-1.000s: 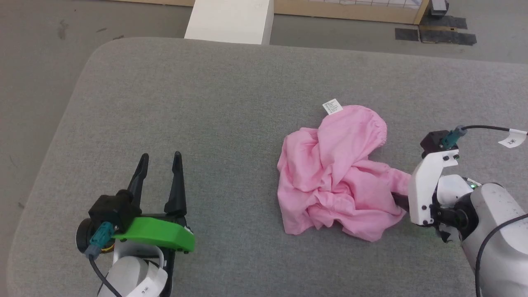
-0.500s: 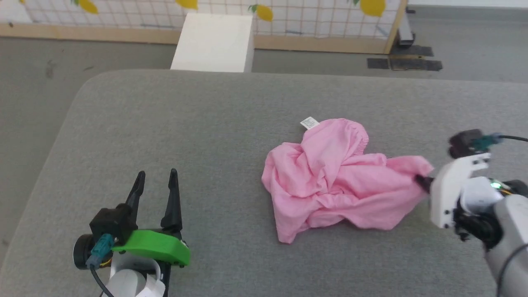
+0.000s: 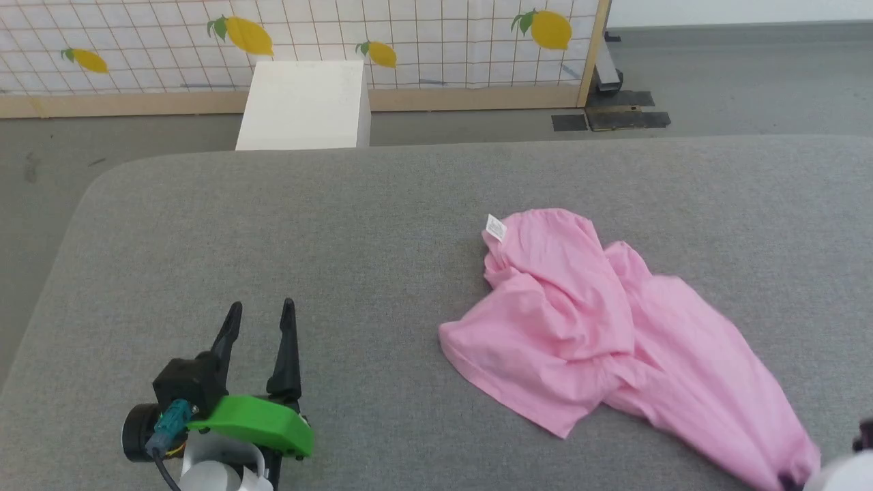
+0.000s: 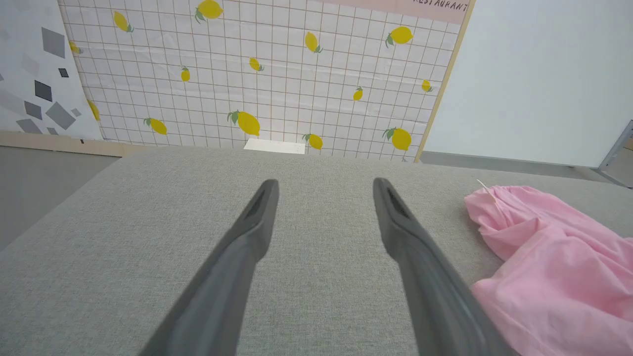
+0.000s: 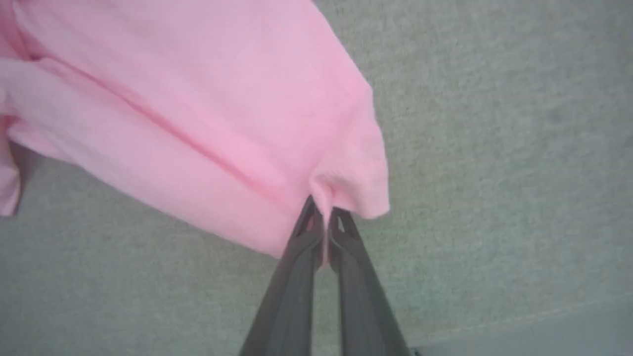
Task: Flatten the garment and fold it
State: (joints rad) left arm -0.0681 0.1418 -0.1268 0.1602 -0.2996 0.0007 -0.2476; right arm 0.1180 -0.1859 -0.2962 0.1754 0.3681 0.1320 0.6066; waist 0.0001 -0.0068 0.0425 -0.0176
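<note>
The light pink garment (image 3: 600,341) lies on the grey padded table (image 3: 341,225), stretched from its white label (image 3: 496,228) toward the lower right corner of the head view. My right gripper (image 5: 322,210) is shut on a pinched fold of the garment's (image 5: 207,99) edge, lifted a little off the table. Far to the left of the cloth, my left gripper (image 3: 259,317) rests open with nothing between its fingers. In the left wrist view the garment (image 4: 554,267) shows to the right of that gripper (image 4: 324,185).
A white box (image 3: 303,106) stands on the floor behind the table's far edge. A lemon-patterned grid panel (image 3: 307,41) with a wooden frame closes the back. The table's rounded left corner (image 3: 95,198) lies near my left arm.
My right gripper has shut on the garment's edge and pulled it toward the lower right, stretching the crumpled heap out. The head camera has tilted up. My left gripper has stayed put.
</note>
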